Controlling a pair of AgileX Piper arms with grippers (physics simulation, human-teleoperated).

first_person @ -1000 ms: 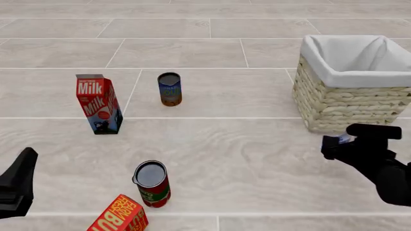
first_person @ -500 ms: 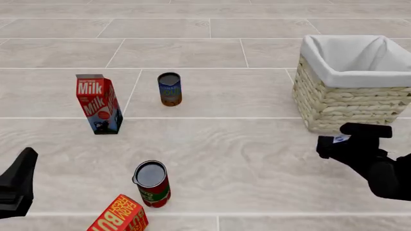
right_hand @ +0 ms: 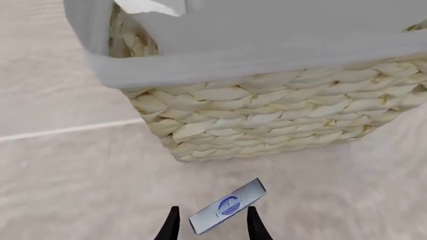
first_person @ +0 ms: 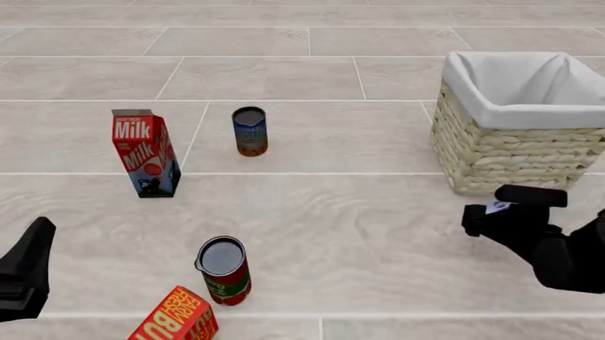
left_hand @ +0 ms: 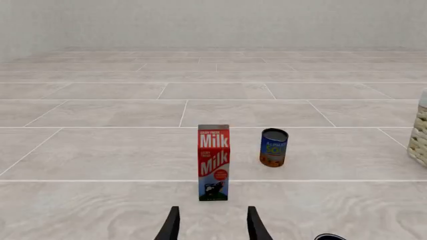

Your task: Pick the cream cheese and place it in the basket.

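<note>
The cream cheese [right_hand: 227, 206], a small flat blue and white box, lies on the floor just in front of the wicker basket [right_hand: 267, 125]. It sits skewed between my right gripper's [right_hand: 213, 220] open fingers, with a gap showing beside one finger. In the front view only a sliver of the box [first_person: 498, 207] shows inside the right gripper [first_person: 501, 210], which is low, just in front of the basket [first_person: 511, 152]. My left gripper [first_person: 36, 244] is open and empty at the near left; in its wrist view [left_hand: 212, 222] nothing is between the fingers.
A red milk carton [first_person: 144, 152] and a blue-labelled can [first_person: 249, 131] stand at mid left. A red can [first_person: 224, 270] and a tilted red-orange carton [first_person: 178, 319] are near the front left. The basket's edge shows in the left wrist view [left_hand: 421, 135].
My right gripper has shifted a little to the left in front of the basket, keeping the cream cheese between its fingers. The left arm has not moved.
</note>
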